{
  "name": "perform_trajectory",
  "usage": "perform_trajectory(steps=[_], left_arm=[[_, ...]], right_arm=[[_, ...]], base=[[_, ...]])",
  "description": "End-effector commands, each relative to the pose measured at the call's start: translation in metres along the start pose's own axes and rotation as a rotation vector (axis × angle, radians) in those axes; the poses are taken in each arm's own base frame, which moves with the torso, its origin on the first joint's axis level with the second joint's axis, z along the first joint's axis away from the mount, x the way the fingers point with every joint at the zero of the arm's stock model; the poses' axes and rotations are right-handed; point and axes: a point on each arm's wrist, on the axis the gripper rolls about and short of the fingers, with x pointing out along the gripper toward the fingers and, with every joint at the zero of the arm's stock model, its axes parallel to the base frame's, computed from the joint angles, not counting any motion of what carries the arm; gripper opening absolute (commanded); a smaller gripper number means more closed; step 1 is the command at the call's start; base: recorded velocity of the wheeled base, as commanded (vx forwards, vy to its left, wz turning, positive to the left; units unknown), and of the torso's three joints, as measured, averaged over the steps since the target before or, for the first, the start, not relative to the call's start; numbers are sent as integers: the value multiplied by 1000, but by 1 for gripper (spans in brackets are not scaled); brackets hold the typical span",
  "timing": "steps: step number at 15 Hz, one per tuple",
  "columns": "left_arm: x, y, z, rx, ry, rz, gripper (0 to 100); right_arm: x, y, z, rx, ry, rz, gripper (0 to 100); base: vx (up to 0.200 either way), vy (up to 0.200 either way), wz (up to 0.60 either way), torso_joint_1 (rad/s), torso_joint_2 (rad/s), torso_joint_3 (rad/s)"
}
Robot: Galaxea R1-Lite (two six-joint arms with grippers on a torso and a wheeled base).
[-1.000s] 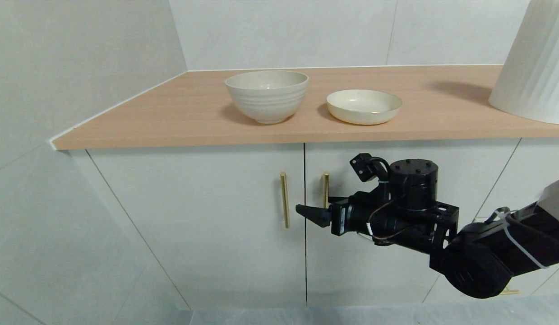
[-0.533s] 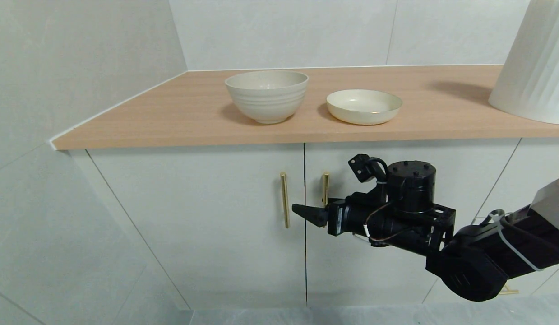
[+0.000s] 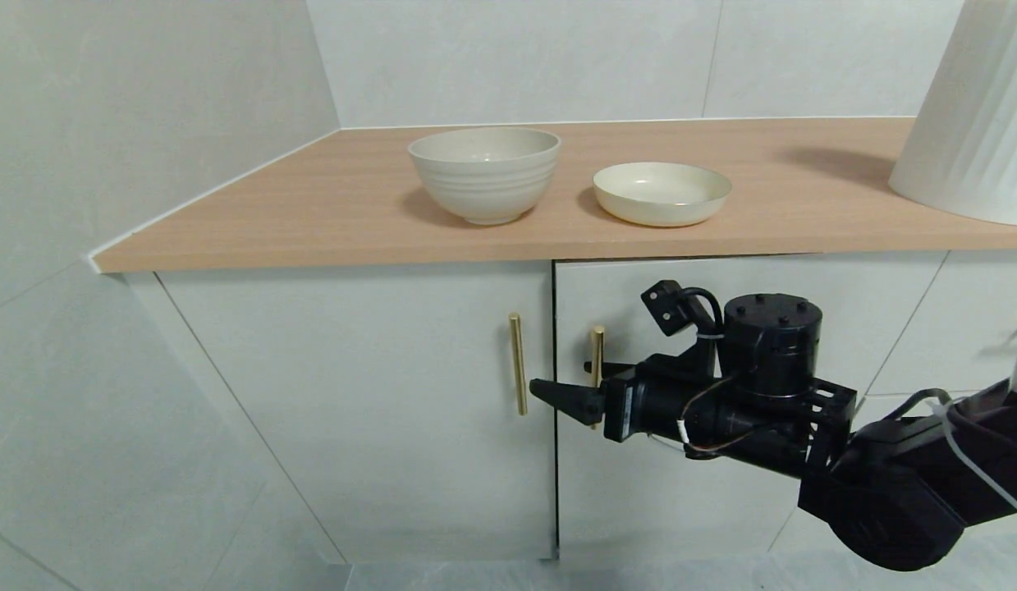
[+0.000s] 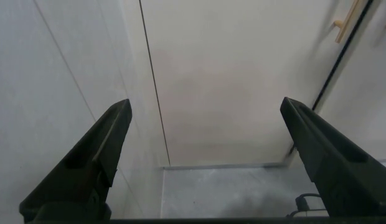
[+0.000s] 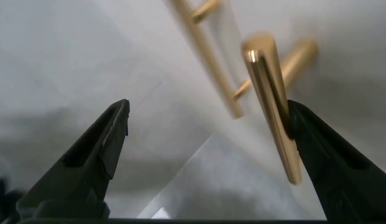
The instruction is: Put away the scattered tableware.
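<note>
Cabinet door [image 3: 631, 492] eased ajar — upright handle [image 3: 597, 349] within right tool [image 3: 561, 379].

Matt wood-grain countertop [image 3: 352, 209], glossy cream bowl [image 3: 484, 179] and dish [image 3: 662, 195], shiny gold metal handles [image 3: 517, 361], smooth doors [image 3: 377, 427].

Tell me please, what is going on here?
The robot's right gripper, open, has its fingers around the brass handle of the right cabinet door, which looks slightly ajar. A deep bowl and a shallow dish stand on the wooden counter above, untouched. The left gripper is open and holds nothing.
</note>
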Motion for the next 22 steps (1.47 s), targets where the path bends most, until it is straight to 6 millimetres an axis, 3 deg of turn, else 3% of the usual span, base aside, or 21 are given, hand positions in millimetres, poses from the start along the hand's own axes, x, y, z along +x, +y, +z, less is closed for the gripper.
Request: perform_trajectory(steps=[1,8,14,18,19,22], left_arm=[[0,0,0,0,2,0,100],[0,0,0,0,2,0,100],[-1,0,4,19,-18,-13,100],[-18,-5,62,27,-78,-256,100],[-20,-7,91,30,-61,-358,100],[10,-12,157,14,-2,-613,100]], right_arm=[[-16,9,6,-7,-2,54,100],[-66,29,3,2,53,200,100],[-78,34,3,-2,51,219,100],[-78,34,3,-4,50,218,100],[-78,34,3,-4,49,218,100],[-80,36,6,-7,32,224,100]], base=[[0,0,0,0,0,0],[0,0,0,0,0,0],[0,0,0,0,0,0],[0,0,0,0,0,0],[0,0,0,0,0,0],[0,0,0,0,0,0]])
